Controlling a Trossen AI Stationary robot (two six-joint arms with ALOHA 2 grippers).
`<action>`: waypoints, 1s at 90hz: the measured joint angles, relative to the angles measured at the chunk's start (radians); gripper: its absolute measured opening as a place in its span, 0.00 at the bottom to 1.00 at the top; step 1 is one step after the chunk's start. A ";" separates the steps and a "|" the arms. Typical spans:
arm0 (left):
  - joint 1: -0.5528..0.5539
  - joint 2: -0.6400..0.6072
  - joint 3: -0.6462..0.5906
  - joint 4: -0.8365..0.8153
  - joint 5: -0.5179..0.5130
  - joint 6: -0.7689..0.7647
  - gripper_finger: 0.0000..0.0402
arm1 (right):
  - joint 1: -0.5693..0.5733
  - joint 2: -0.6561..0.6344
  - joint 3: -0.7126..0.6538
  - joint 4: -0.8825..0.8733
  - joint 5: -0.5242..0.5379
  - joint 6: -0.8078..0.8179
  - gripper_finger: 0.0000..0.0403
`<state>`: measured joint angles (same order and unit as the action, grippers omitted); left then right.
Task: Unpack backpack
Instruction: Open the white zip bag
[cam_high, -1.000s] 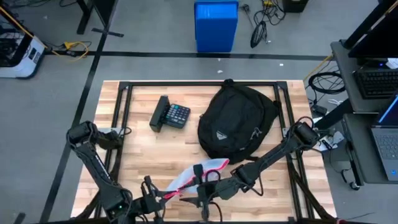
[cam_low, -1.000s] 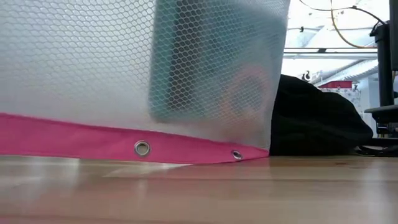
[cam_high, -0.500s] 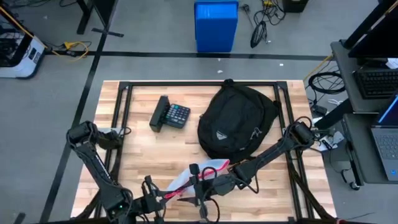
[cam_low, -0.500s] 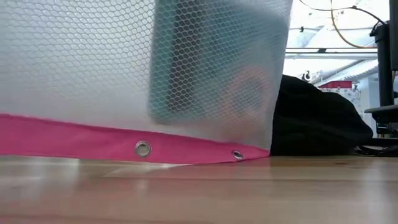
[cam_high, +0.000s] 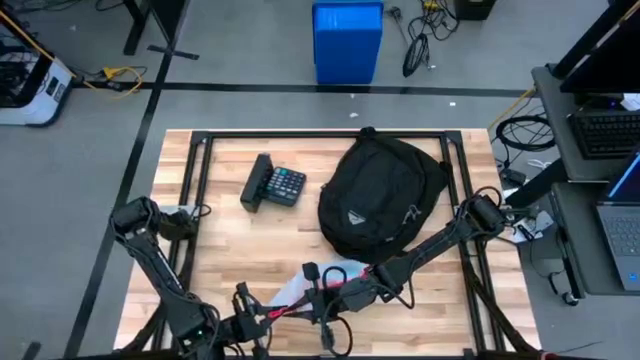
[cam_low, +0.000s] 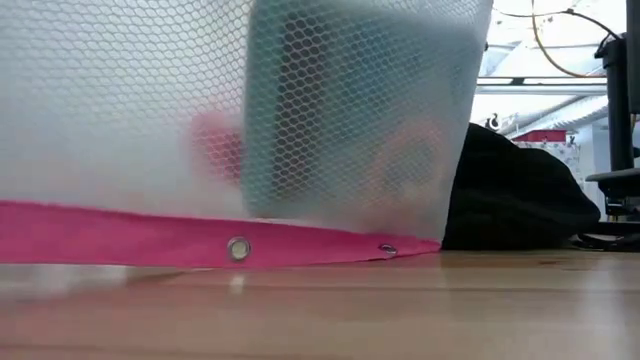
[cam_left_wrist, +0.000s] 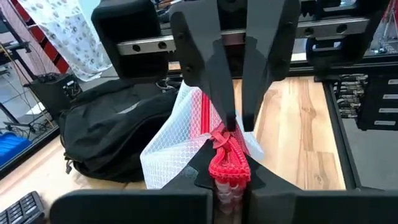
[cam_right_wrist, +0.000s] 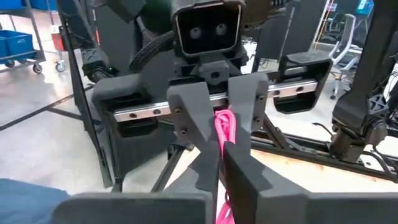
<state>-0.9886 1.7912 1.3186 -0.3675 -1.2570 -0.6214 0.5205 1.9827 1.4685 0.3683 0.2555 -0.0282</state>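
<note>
Gripping a white mesh pouch (cam_high: 322, 281) with a pink zip edge between them, both grippers worked at the near edge of the table (cam_high: 230, 240), in front of the backpack (cam_high: 378, 195). The backpack lay flat near the middle of the far half of the tabletop, logo patch up, close to a black calculator (cam_high: 274, 183) just to its left. In the left wrist view the left gripper (cam_left_wrist: 231, 186) was pinched tight on the bunched red-pink end of the zip, with the right arm's fingers (cam_left_wrist: 211, 68) clamped on the same strip from the opposite side. The right wrist view showed the right gripper (cam_right_wrist: 221, 163) closed on the pink strip too, facing the left arm's jaws. From the low view the pouch stood on the wood, a teal block and a pink shape blurred behind the mesh.

The step in hand looked like setting down or opening the pouch taken from the bag. To do it well, one gripper should probably anchor the fabric while the other draws steadily along the zip line, keeping the pouch low so its contents do not spill.
</note>
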 joint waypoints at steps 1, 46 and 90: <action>0.000 0.000 0.000 0.000 0.001 0.001 0.00 | 0.000 0.000 0.000 -0.002 0.000 0.000 0.01; -0.013 0.000 0.000 -0.012 0.003 0.006 0.00 | 0.001 -0.001 0.001 -0.062 -0.001 -0.035 0.01; -0.014 0.000 0.000 -0.012 0.004 0.005 0.00 | 0.011 -0.001 0.001 -0.092 0.013 -0.075 0.39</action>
<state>-1.0027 1.7916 1.3182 -0.3793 -1.2530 -0.6163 0.5312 1.9820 1.4693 0.2768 0.2687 -0.1030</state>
